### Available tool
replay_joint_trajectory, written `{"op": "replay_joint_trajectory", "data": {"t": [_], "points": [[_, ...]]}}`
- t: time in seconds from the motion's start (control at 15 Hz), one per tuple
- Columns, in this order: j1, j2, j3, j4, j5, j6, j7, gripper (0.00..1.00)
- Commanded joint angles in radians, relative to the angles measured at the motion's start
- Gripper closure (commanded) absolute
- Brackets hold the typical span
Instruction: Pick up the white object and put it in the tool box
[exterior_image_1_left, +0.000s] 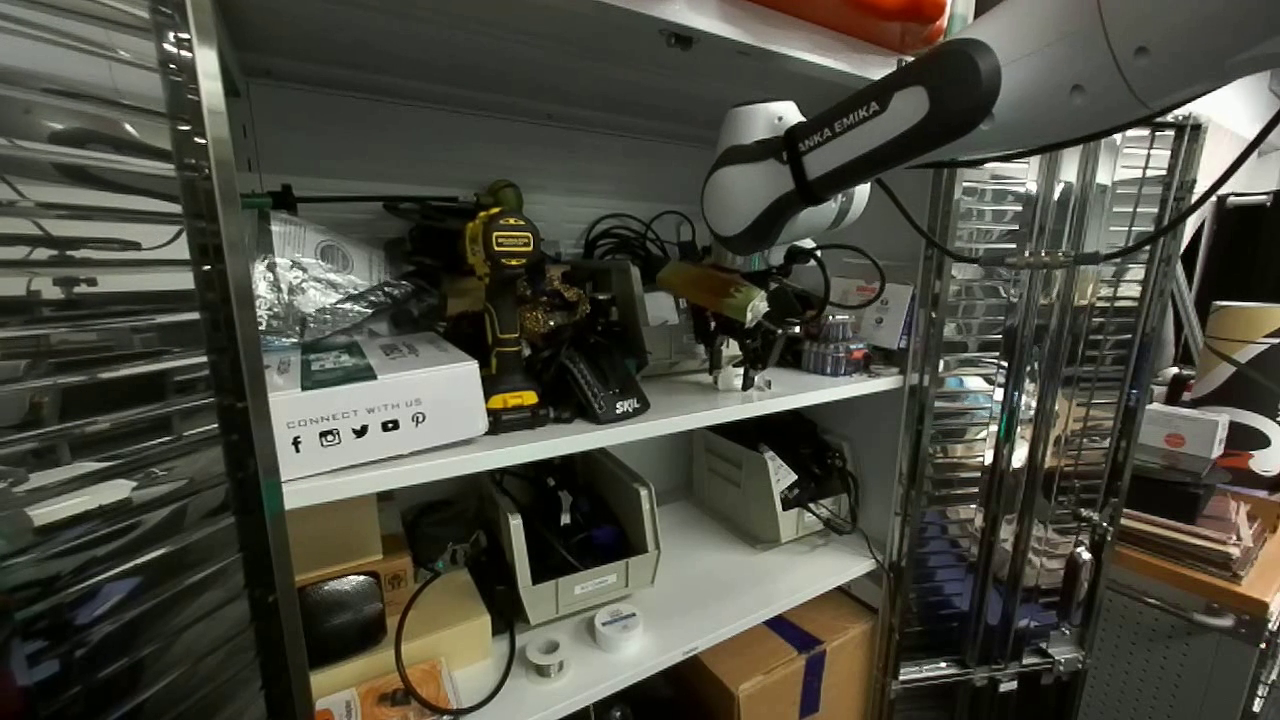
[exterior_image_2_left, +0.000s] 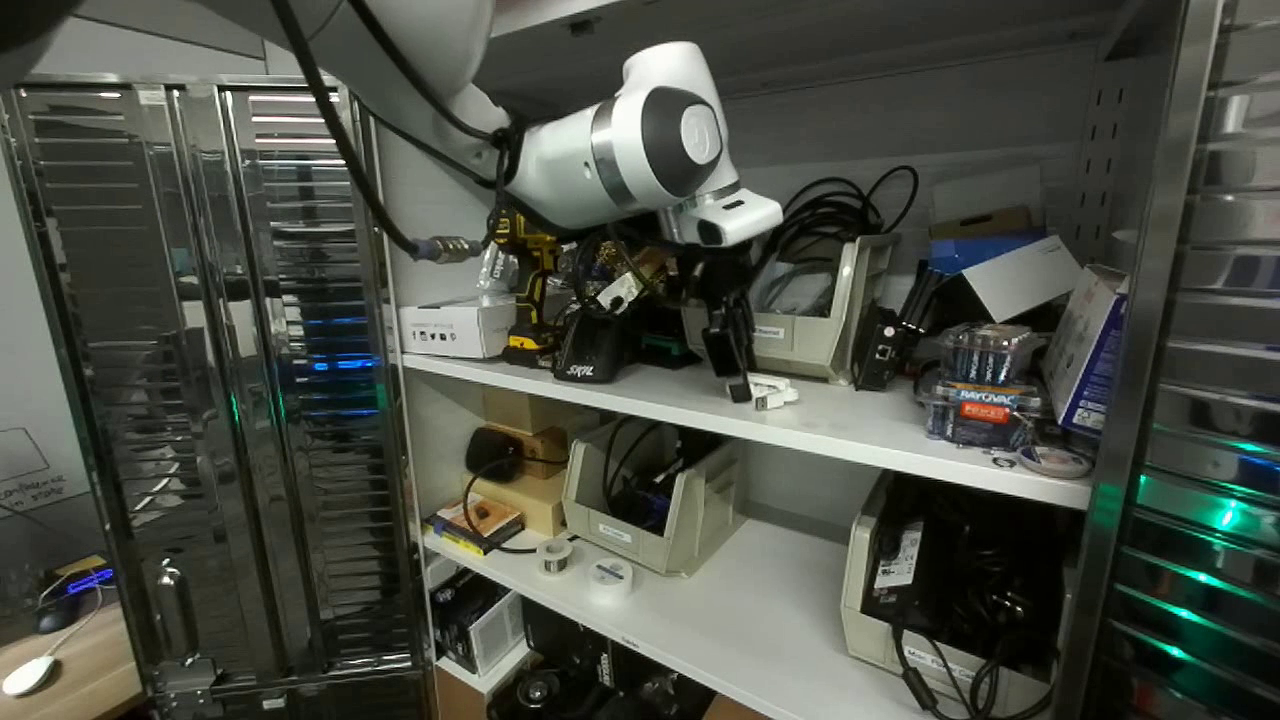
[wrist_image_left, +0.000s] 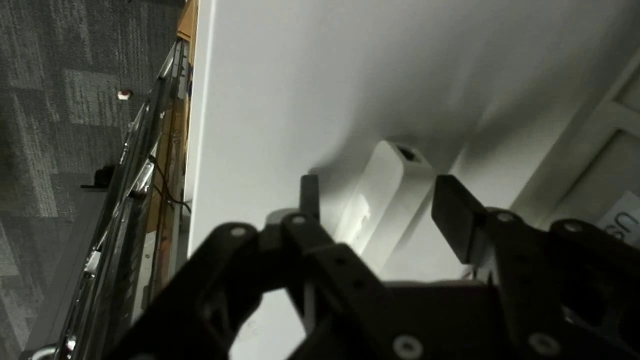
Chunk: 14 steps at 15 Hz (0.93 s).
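End effector (wrist_image_left: 381, 202) is wide, fingers (wrist_image_left: 457, 215) spread on either side of the white object (exterior_image_2_left: 775, 392). Object lies in front of a beige bin (exterior_image_2_left: 810, 345); yellow-black drill (exterior_image_1_left: 503, 320) stands well apart.

A power drill (exterior_image_1_left: 504, 325) and cable bins (exterior_image_1_left: 590, 586) suggest a lab or workshop.

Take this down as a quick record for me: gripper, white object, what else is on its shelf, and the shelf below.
Gripper: open, straddling the white object in the wrist view
White object: lying on the shelf, not yet lifted; exact type unclear
Also on that shelf: yellow-and-black drill, upright beside a printed white box; battery packs
Shelf below: bins, wire spool, white roll
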Motion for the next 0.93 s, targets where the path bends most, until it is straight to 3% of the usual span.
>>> {"op": "replay_joint_trajectory", "data": {"t": [0.0, 0.07, 0.27, 0.33, 0.47, 0.87], "points": [[0.011, 0.038, -0.009, 0.051, 0.028, -0.049, -0.051, 0.66], [0.012, 0.039, -0.011, 0.052, 0.025, -0.055, -0.057, 0.68], [0.017, 0.030, -0.015, 0.055, 0.017, -0.073, -0.058, 0.92], [0.018, 0.022, -0.015, 0.048, 0.014, -0.071, -0.063, 0.94], [0.020, 0.004, -0.011, 0.029, 0.014, -0.064, -0.076, 0.90], [0.057, -0.111, -0.014, -0.105, -0.054, 0.000, -0.097, 0.90]]}}
